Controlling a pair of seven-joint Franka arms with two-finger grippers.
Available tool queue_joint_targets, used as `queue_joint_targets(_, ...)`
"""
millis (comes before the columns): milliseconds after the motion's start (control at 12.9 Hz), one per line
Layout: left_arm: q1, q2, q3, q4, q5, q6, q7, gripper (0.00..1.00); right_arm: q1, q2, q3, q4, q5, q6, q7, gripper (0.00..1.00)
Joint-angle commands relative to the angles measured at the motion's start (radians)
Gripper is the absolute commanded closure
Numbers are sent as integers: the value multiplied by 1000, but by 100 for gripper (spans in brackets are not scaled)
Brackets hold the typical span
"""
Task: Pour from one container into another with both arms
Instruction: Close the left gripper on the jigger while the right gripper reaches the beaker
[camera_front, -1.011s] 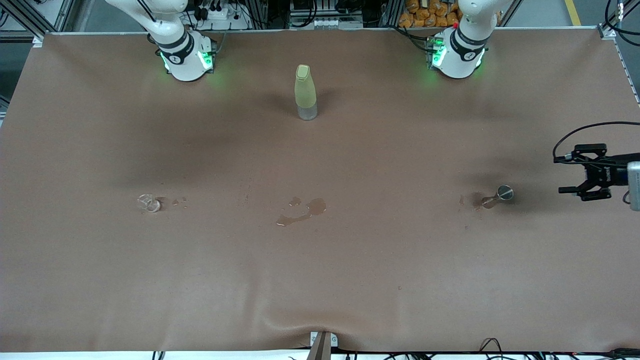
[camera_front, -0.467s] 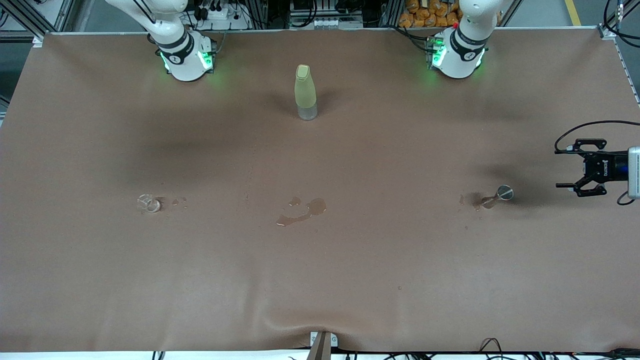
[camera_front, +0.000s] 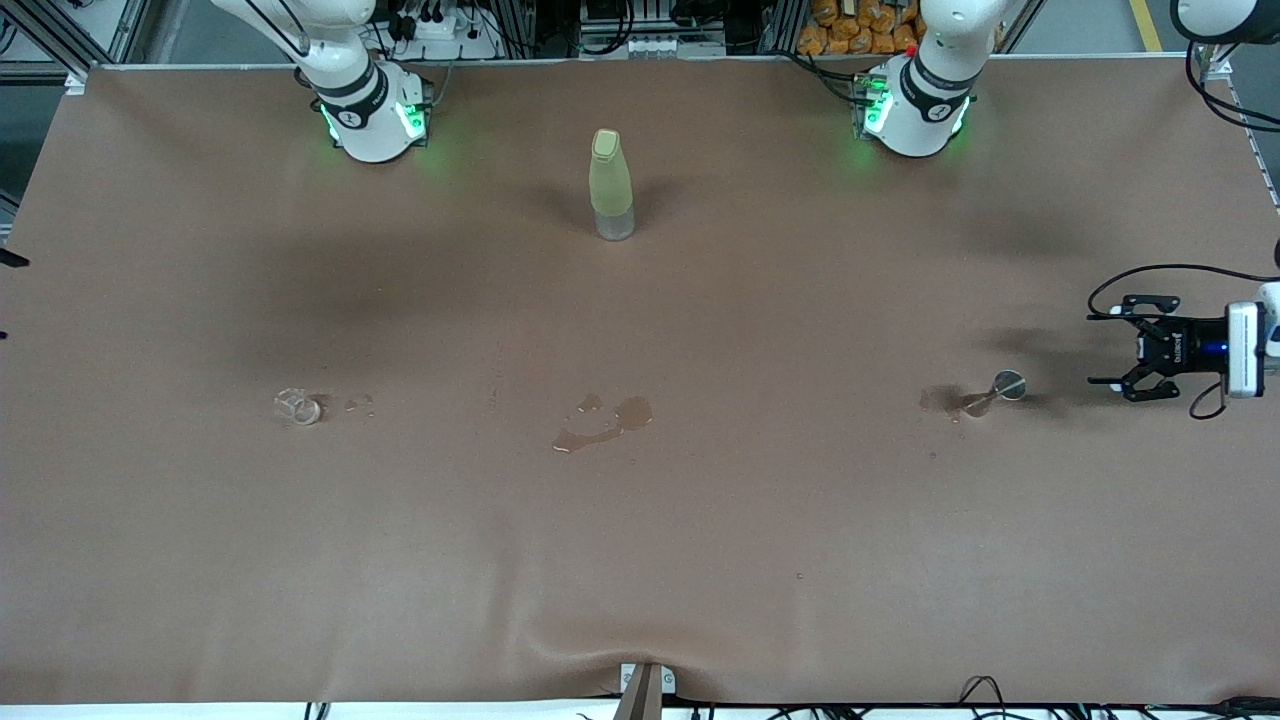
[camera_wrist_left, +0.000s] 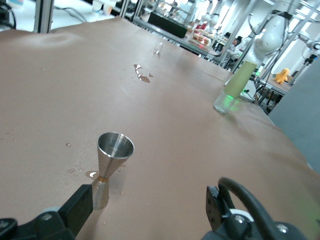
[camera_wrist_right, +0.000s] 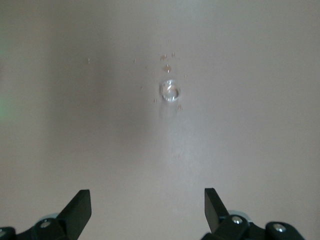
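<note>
Beside the metal jigger (camera_front: 1008, 385) at the left arm's end of the desk (camera_front: 640, 560), the left tool (camera_front: 1112, 360) stood wide open and empty; the right tool (camera_wrist_right: 147, 207), also wide open and empty, hung above the small clear glass (camera_wrist_right: 170, 91). The jigger stood upright among water drops (camera_wrist_left: 80, 171), with a puddle (camera_front: 605, 420) toward the desk's middle; it looked narrow-waisted and top-heavy, so an off-centre closure would likely tip it or let it slip.

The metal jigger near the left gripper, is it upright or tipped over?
Upright: the metal jigger stands on its narrow end, open cup facing up.
</note>
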Motion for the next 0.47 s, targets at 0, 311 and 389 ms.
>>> queue_joint_targets(0, 5, 76, -4, 33, -51, -30, 105, 0, -16, 61, -21, -4, 120, 9, -94, 0)
queue_joint_targets(311, -1, 175, -4, 69, -86, -25, 250, 1, -16, 165, -61, -4, 305, 16, -247, 0)
queue_joint_targets(389, 1, 194, -2, 70, -102, -25, 259, 3, -16, 188, -63, -4, 332, 16, -269, 0)
